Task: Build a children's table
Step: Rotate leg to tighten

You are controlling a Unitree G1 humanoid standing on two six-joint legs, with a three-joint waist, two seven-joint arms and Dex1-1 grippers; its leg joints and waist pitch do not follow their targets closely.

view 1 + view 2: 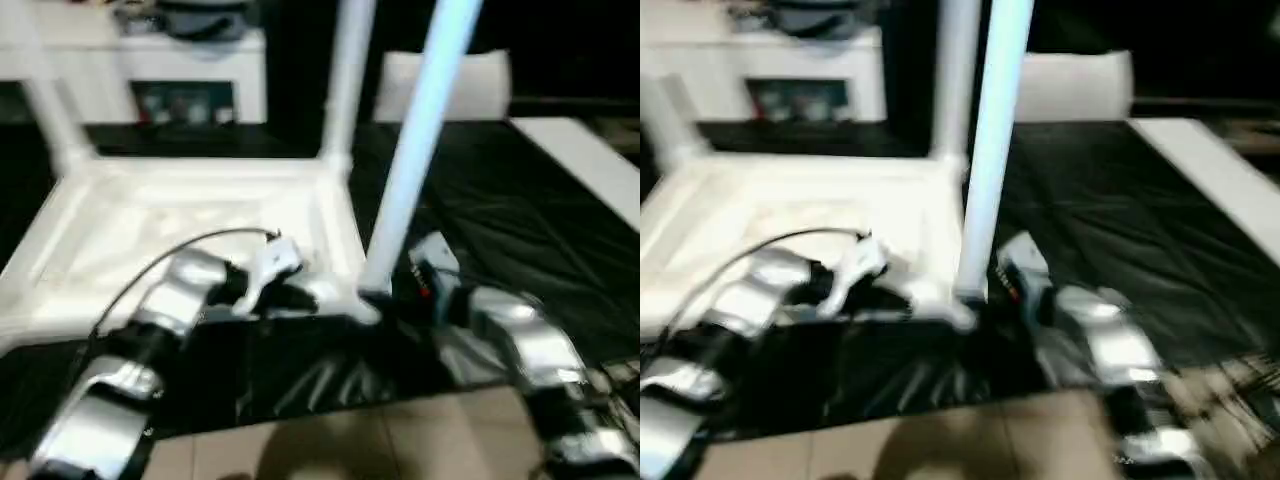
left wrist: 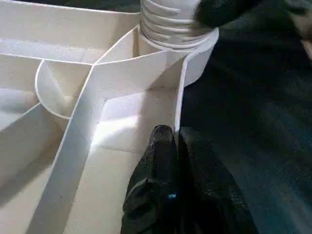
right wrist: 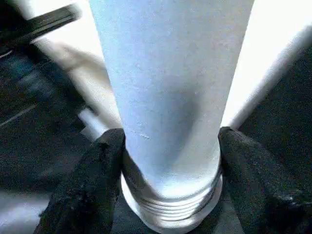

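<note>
While the tabletop (image 1: 190, 235) is lying ribs-up at 10 o'clock, your right gripper (image 3: 168, 146) is clamping its jaws low on the leg (image 1: 415, 150), standing in the near socket. Light, stiff and slick: keep gripping near the threads. The left gripper (image 2: 170, 161), jaws together, is pressing the rim.

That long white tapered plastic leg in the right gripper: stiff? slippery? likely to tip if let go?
The long white tapered plastic leg looks stiff: it stands straight between the right gripper fingers. Probably slippery, being smooth and round. Its threaded end meets the white ribbed tabletop corner socket with threads exposed, so it may tip if released.
</note>
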